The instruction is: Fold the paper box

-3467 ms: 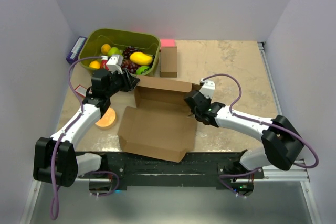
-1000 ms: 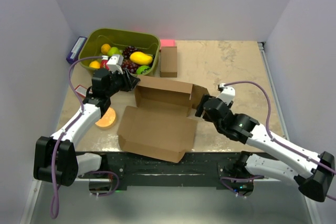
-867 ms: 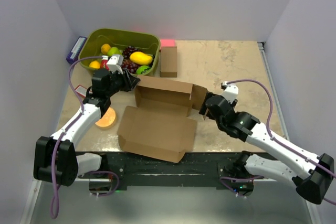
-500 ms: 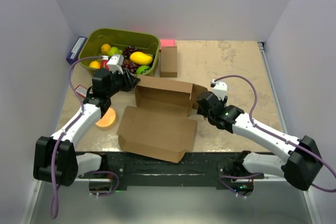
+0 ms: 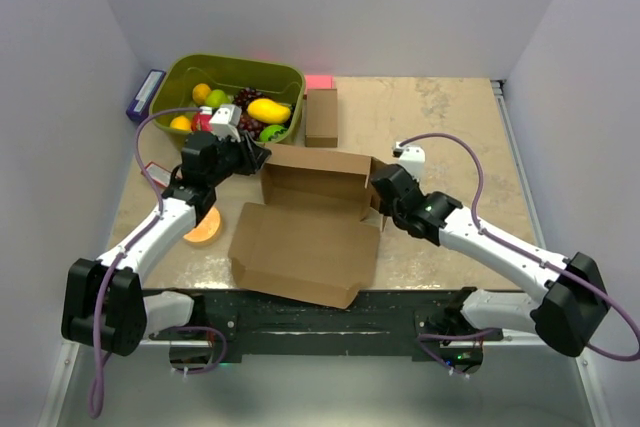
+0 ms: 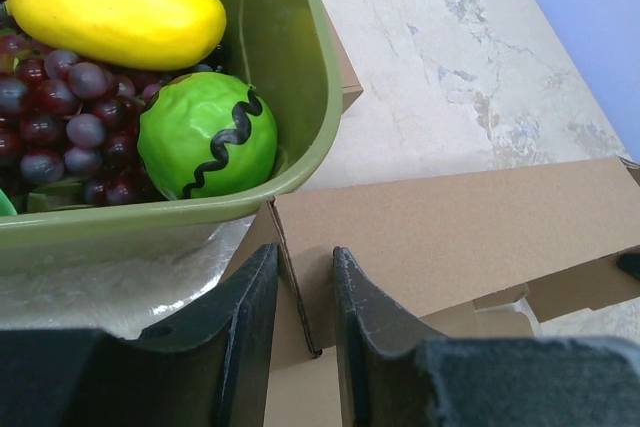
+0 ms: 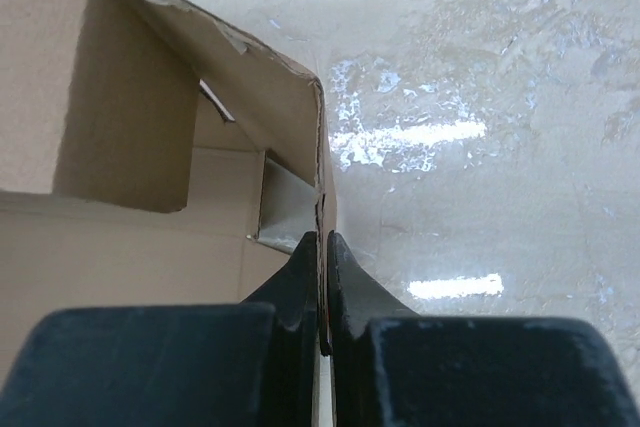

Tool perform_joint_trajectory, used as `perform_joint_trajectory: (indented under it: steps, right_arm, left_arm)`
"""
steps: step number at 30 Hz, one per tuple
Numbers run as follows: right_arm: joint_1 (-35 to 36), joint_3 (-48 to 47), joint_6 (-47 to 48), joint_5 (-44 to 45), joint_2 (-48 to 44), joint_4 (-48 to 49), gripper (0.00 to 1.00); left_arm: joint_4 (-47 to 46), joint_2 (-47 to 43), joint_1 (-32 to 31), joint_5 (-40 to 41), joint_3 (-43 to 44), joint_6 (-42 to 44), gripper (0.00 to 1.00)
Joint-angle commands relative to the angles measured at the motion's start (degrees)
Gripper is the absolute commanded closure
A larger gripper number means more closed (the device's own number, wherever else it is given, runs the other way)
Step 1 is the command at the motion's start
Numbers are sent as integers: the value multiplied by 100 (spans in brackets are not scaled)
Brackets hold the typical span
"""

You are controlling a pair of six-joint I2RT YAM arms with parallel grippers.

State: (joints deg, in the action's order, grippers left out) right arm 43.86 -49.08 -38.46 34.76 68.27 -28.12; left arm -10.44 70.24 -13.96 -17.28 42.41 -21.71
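Observation:
The paper box (image 5: 300, 247) lies mid-table, its lid flat toward me and its tray walls raised at the back. My left gripper (image 5: 258, 155) is at the tray's back left corner. In the left wrist view the left gripper (image 6: 305, 249) is closed around the corner edge of the paper box (image 6: 450, 237). My right gripper (image 5: 378, 195) is at the tray's right wall. In the right wrist view the right gripper (image 7: 322, 237) is pinched shut on the top edge of that upright wall of the paper box (image 7: 130, 117).
A green bin (image 5: 180, 72) of fruit stands at the back left, close behind the left gripper; its rim (image 6: 310, 47) shows in the left wrist view. A small brown box (image 5: 321, 117) stands beside it. An orange disc (image 5: 203, 227) lies left of the lid.
My right arm swung out to the right, then came back, and its gripper is now on the tray's right wall. The box and my left gripper shifted slightly right.

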Motion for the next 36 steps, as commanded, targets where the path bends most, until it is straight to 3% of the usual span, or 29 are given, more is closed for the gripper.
perform_joint_trajectory:
  steps: [1,12,18,25,32,35,36]
  right_arm:
    - [-9,-444,110,-303,90,17,100]
    - [-9,-647,119,-936,-59,25,100]
    - [53,-288,-197,-1024,28,411,100]
    - [983,-216,-996,21,309,685,100]
    - [1213,-304,-1340,408,740,729,100]
    - [1213,-347,-1261,417,600,546,86]
    - [1213,-383,-1174,435,539,431,69]
  left_arm:
    - [630,52,-239,189,13,282,69]
    - [727,25,-459,444,56,405,69]
    - [710,60,-494,392,48,379,69]
    - [701,69,-520,383,48,370,69]
    - [718,51,-529,409,56,396,69]
    - [823,51,-529,550,126,501,69]
    - [876,43,-529,733,153,615,69]
